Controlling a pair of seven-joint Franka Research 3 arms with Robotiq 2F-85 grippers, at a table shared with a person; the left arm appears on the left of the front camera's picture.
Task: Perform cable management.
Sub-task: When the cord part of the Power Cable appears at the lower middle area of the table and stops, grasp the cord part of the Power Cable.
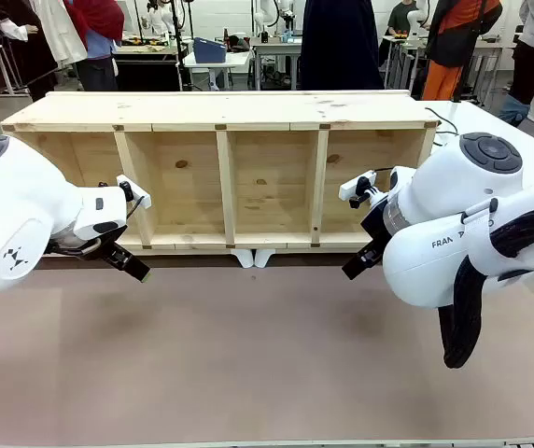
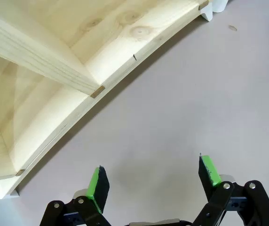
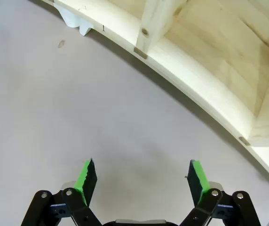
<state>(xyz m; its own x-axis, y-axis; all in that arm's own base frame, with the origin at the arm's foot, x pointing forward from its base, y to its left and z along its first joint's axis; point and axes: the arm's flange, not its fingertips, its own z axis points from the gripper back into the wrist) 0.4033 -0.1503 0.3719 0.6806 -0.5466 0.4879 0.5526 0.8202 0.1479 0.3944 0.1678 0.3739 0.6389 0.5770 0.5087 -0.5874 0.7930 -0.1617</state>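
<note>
Wooden shelf [image 1: 220, 177] lies on the desk [image 1: 248, 373] with both arms' jaws wide and empty just in front of it, while the cable [image 1: 433, 116] peeks out behind its right end, so reaching there blind could knock a jaw against the wood.

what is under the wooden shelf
Two white pieces stick out from under the wooden shelf at the middle of its front edge. The shelf's boards cover the rest, so what the pieces are, and anything further back, cannot be told.
</note>
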